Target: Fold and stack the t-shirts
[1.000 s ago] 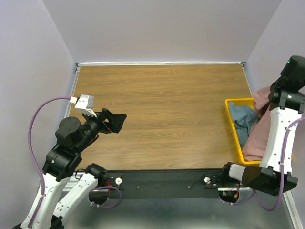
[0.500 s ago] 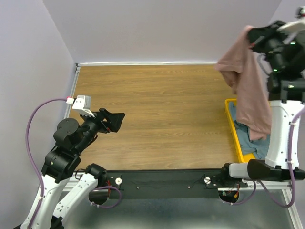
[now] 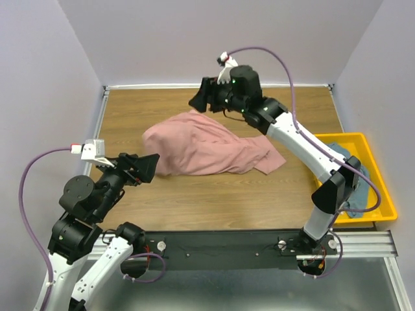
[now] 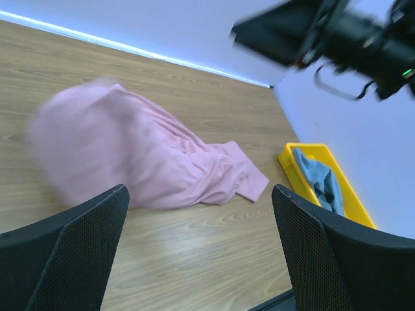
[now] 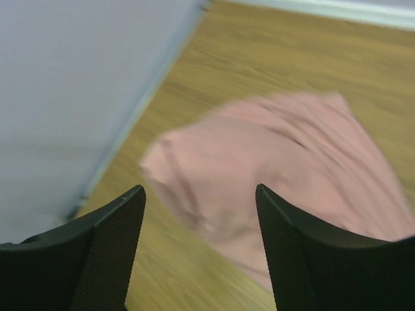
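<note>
The wooden table (image 3: 214, 201) filled the walled cell, with both arms mounted at its near edge. The right arm (image 3: 305, 146) reached far across toward the back wall, and the left arm (image 3: 91, 201) stood bent at the near left. The dusty-pink t-shirt (image 3: 207, 150) lay crumpled in a loose heap on the middle of the table, its bulk toward the left and a flatter end trailing right; both wrist views showed it blurred, and no print or writing could be read on it. The yellow bin (image 3: 377, 175) sat at the table's right edge, well apart from the pink shirt, and the blue-grey t-shirt (image 4: 319, 186) lay bunched inside it. The right gripper (image 3: 198, 100) hung above the far edge of the pink shirt, its fingers spread apart with nothing between them. The left gripper (image 3: 146, 167) hovered near the shirt's near left edge, facing it, fingers likewise wide apart and holding nothing.
</note>
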Motion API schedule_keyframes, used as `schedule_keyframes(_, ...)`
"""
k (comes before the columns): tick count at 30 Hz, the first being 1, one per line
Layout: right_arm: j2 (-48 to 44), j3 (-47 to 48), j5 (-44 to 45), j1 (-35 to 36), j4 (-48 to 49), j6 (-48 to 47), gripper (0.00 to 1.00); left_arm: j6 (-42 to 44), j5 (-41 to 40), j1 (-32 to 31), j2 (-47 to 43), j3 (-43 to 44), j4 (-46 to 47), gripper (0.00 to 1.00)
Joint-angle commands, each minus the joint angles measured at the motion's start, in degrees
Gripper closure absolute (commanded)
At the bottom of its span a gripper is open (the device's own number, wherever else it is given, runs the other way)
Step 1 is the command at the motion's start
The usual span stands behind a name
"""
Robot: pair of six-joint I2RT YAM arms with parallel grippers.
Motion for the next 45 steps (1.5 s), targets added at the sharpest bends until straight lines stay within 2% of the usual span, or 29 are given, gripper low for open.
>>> schedule_keyframes(1,-6.36,-9.31,16.13,-0.63,-3.78,-1.37,0.23,-2.96,-3.35,-0.19,-2.07,0.31,-2.13,0.02)
schedule_keyframes(3,-9.87,-16.75,24.11,-1.42,-4.04,-1.64,0.22,-3.75,-4.05,-0.1,-2.77,0.04,-2.83,0.02)
schedule_keyframes(7,-19.63,-30.38,29.33,-8.78,-4.66,1.69,0.21,-4.89,-4.4,-0.19,-2.51,-1.44,-2.4,0.02)
schedule_keyframes(9,-25.69,-38.53,29.17,-16.25,-4.74,3.1,0.21,-4.72,-4.31,-0.11,-2.24,-2.41,-0.83,0.02)
schedule_keyframes(12,-32.19,-44.89,30.56,-24.96,-4.83,3.55,0.21,-4.19,-5.01,-0.19,-1.46,-4.7,1.37,0.01)
schedule_keyframes(19,-36.26,-56.15,28.56,-41.65,-4.92,6.0,0.22,-3.23,-5.1,-0.19,1.36,-9.97,6.65,0.01)
schedule_keyframes(20,-36.0,-57.37,25.5,-46.37,-4.92,6.27,0.23,-3.05,-5.1,-0.19,1.8,-10.93,7.09,0.01)
schedule_keyframes(22,-34.6,-58.78,21.37,-52.36,-4.57,6.8,0.25,-2.09,-4.23,-0.19,4.42,-11.55,8.23,0.01)
schedule_keyframes(23,-34.07,-59.23,21.34,-53.79,-4.31,6.89,0.32,-1.82,-4.22,-0.19,4.96,-11.82,9.28,0.01)
schedule_keyframes(25,-32.66,-60.54,22.22,-56.25,-3.69,7.24,0.37,-1.47,-4.4,-0.1,6.1,-12.7,10.17,0.01)
schedule_keyframes(30,-28.88,-67.04,21.7,-65.74,-1.59,11.8,0.39,1.78,-3.96,-0.1,8.3,-14.02,11.93,0.01)
schedule_keyframes(32,-26.78,-68.02,20.73,-70.56,-1.14,12.25,0.39,2.22,-4.05,-0.1,8.65,-14.37,12.28,0.01)
schedule_keyframes(34,-24.49,-67.24,22.12,-72.17,-1.4,11.82,0.39,2.92,-4.14,-0.19,8.92,-14.89,13.42,0.01)
schedule_keyframes(37,-22.03,-64.6,25.46,-72.88,-5.44,12.86,0.38,3.54,-4.84,-0.19,10.06,-15.42,15.35,0.01)
schedule_keyframes(39,-23.07,-61.7,26.88,-72.88,-7.55,13.13,0.33,3.81,-5.63,-0.19,11.99,-16.04,17.02,0.01)
schedule_keyframes(40,-23.95,-60.74,26.18,-72.96,-7.73,12.35,0.31,3.81,-5.89,-0.19,12.78,-16.3,17.72,0.01)
schedule_keyframes(43,-27.89,-56.78,16.29,-72.35,-7.73,13.12,0.22,2.05,-6.51,-0.02,17.08,-16.39,19.57,0.01)
schedule_keyframes(45,-28.79,-53.28,15.1,-69.9,-9.13,14.0,0.19,0.39,-6.42,-0.1,20.32,-16.22,21.24,0.01)
